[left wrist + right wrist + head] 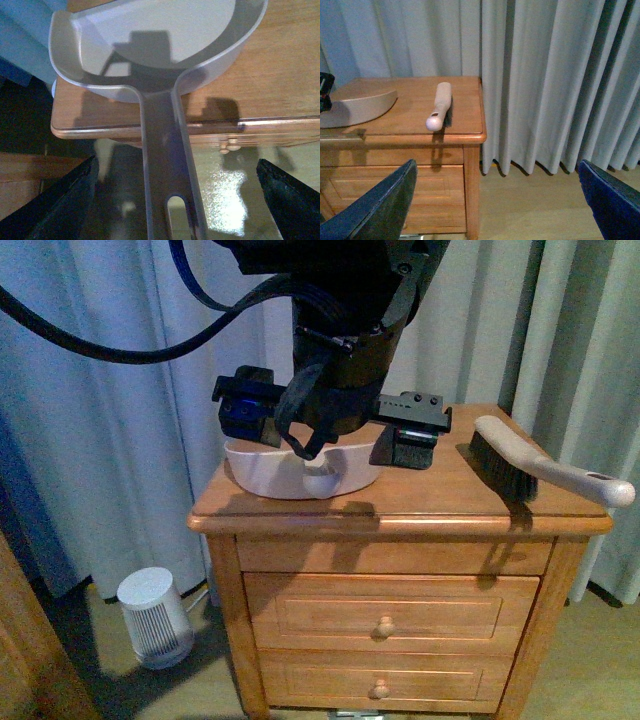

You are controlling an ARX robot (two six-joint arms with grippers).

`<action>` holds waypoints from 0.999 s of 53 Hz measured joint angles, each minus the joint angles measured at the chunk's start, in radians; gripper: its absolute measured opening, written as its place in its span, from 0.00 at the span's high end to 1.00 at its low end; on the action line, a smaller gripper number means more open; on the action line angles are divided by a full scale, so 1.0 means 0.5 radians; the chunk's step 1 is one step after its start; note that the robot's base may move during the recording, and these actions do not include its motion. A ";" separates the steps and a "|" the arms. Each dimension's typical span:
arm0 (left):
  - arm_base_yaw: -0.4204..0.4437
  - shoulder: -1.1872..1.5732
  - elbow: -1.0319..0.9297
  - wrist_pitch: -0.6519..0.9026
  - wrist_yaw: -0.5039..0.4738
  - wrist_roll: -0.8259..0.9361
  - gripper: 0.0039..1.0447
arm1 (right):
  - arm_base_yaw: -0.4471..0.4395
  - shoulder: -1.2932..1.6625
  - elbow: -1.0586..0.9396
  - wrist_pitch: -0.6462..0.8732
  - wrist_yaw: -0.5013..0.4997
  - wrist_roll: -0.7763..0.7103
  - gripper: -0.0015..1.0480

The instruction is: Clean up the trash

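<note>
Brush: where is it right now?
In the front view the brush lies on the right side of the nightstand, apart from the dustpan to its left, with its handle toward the front right corner.

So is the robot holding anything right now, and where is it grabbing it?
Nothing yet. The left pincer is open, with the dustpan's handle lying in the gap, not touching it. The right pincer is open and empty.

dustpan (290,476) on nightstand (430,498) L, brush (522,454) R side
</note>
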 joint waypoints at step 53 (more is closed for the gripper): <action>0.058 0.119 -0.022 0.049 0.027 0.024 0.70 | 0.000 -0.001 0.000 0.000 0.000 0.000 0.07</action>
